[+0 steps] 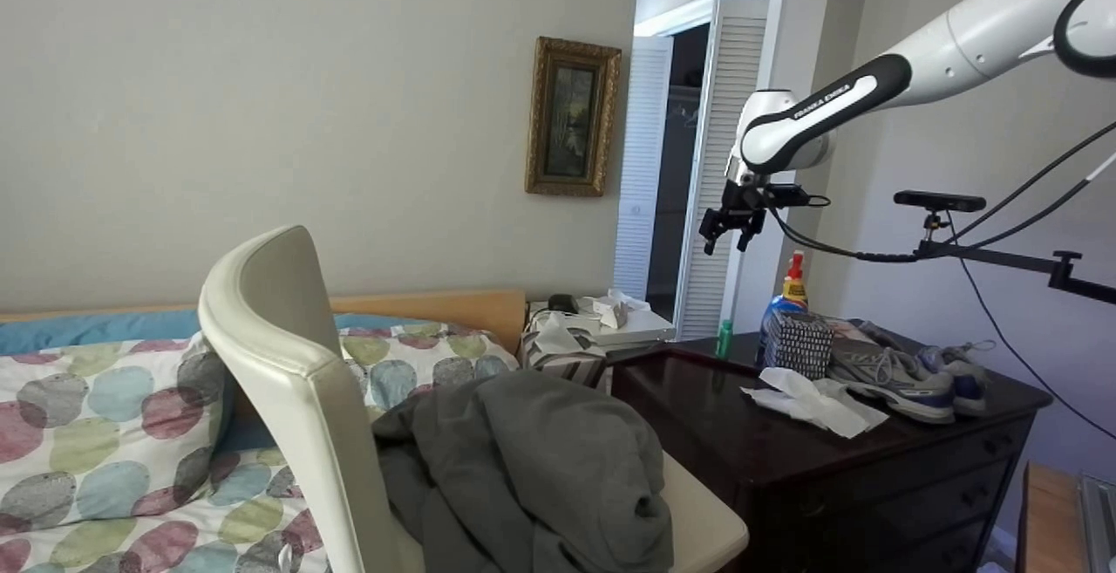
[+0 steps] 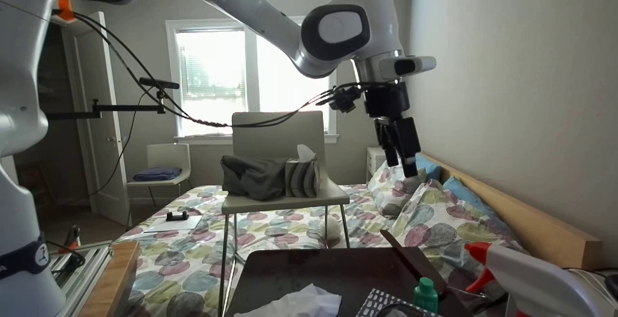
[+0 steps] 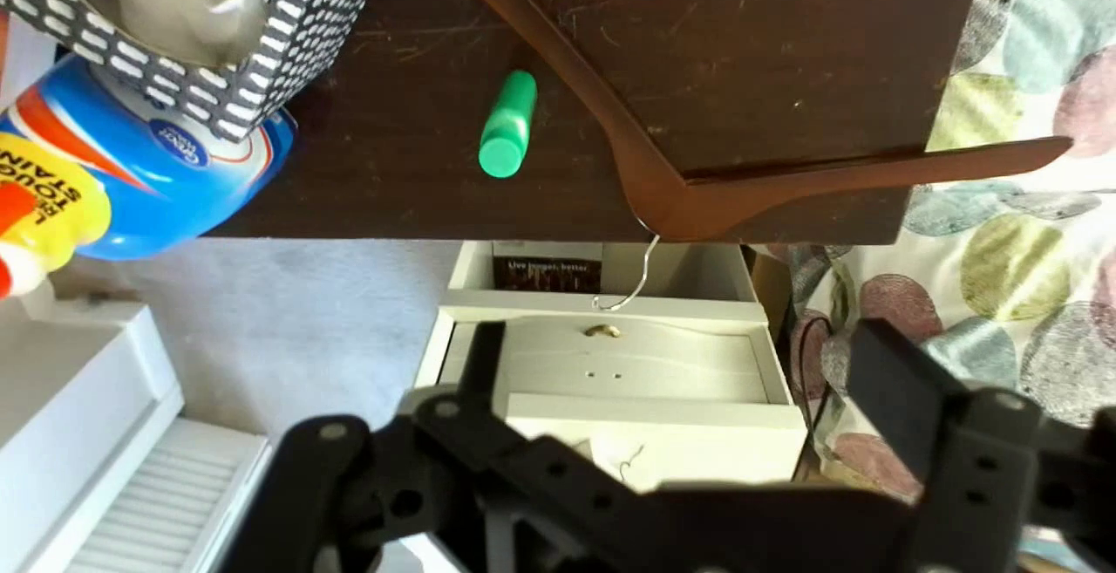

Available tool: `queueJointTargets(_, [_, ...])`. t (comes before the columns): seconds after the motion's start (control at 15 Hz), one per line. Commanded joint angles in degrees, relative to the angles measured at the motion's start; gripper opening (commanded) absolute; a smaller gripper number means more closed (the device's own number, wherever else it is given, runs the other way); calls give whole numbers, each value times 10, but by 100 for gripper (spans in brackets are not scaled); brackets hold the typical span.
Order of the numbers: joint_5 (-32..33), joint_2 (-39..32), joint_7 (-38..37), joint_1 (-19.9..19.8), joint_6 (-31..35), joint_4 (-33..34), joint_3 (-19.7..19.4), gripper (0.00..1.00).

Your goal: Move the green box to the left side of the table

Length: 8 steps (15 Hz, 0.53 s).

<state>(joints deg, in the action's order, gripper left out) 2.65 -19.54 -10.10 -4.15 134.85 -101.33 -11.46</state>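
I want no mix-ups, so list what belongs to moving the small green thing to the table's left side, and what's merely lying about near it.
For the job:
small green bottle, probably the "green box"
dark wooden table
gripper, open

Just lying about:
spray bottle
black-and-white patterned box
crumpled white paper
wooden hanger
sneakers

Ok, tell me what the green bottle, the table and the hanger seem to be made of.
Green bottle: probably plastic, smooth and shiny, with a pale highlight on its side.
Table: apparently dark wood or veneer, glossy; it shows scratches and faint reflections.
Hanger: likely brown wood with a soft sheen, judging by its thick, tapering arms.
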Motion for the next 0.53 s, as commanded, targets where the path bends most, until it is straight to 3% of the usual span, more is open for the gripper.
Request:
queueJointTargets(0.0, [53,107,-22,15,64,-140,1,100])
queueJointTargets(0.07, [63,129,-25,16,67,-168,2,100])
queueJointTargets(0.13, [35,64,-5,1,39,-82,11,100])
queueJointTargets(0.47, [36,70,-6,-2,40,-92,13,100])
